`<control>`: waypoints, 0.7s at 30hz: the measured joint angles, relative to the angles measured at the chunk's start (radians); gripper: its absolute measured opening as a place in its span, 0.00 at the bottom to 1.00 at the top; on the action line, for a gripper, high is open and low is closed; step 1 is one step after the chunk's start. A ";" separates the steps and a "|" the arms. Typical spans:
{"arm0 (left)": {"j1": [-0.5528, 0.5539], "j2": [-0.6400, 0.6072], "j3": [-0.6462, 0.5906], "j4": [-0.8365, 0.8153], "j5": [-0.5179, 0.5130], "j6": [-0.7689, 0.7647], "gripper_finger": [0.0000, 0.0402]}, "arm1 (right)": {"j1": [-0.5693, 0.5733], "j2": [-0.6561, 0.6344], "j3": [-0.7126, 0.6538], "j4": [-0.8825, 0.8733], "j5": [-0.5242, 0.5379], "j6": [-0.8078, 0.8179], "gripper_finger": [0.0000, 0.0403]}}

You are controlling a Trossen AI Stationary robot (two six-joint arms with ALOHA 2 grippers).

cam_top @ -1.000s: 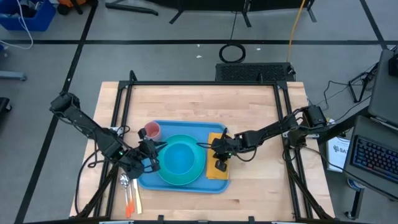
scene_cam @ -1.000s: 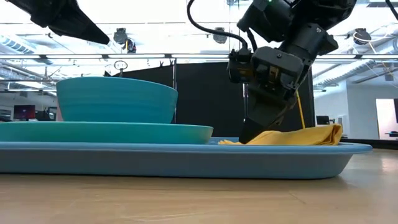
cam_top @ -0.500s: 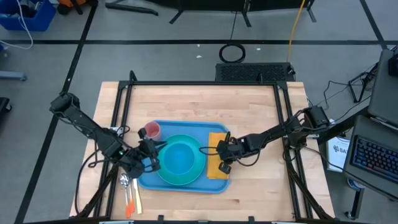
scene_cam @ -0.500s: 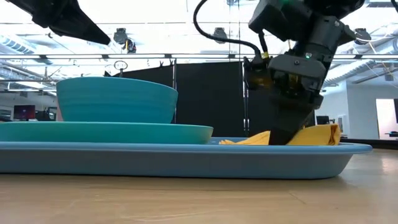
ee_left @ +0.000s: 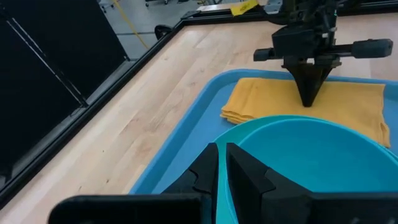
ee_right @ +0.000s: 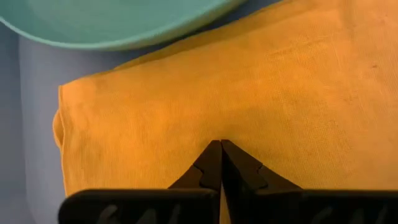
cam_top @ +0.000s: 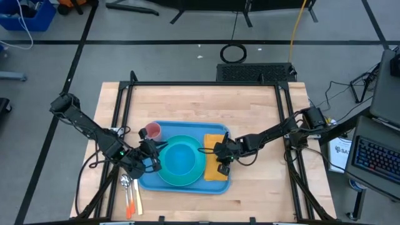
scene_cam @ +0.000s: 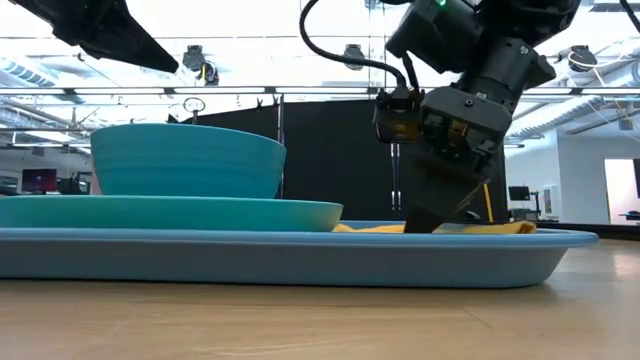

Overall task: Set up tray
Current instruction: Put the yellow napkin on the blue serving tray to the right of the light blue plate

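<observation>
Your right gripper (cam_top: 221, 169) is pinched fully shut with nothing between its fingers, and its tips are pressed down onto the yellow napkin (cam_top: 214, 157), which lies folded flat on the right-hand part of the tray (cam_top: 187, 187); in the right wrist view the closed tips sit right on the cloth (ee_right: 249, 93), so it looks like you are smoothing it down, not carrying it. Beside the napkin, the round teal plate (cam_top: 199, 170) takes up the middle of the tray with a blue bowl (cam_top: 180, 158) set on it, and a small pink cup (cam_top: 153, 131) stands at the tray's far left corner. Your left gripper (cam_top: 147, 164) waits raised at the tray's left edge, close to the plate rim; its 2 fingers (ee_left: 208, 171) look almost together and I see nothing held between them. The tray itself sits on the wooden table (cam_top: 200, 100), toward its front edge. By my reading, the setup is well along: plate, bowl, cup and napkin are all in place. What seems left is the cutlery (cam_top: 129, 190), a spoon and what look like orange-handled pieces, lying on the table just off the tray's front left corner, nearest your left arm
</observation>
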 joint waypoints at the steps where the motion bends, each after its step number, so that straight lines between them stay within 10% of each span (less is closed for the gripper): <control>1: 0.000 0.000 0.000 0.000 0.000 0.000 0.09 | -0.005 0.001 0.000 0.005 -0.001 -0.001 0.00; 21: 0.000 0.000 0.000 -0.002 0.140 0.022 0.09 | -0.005 -0.010 -0.004 0.135 0.007 -0.058 0.08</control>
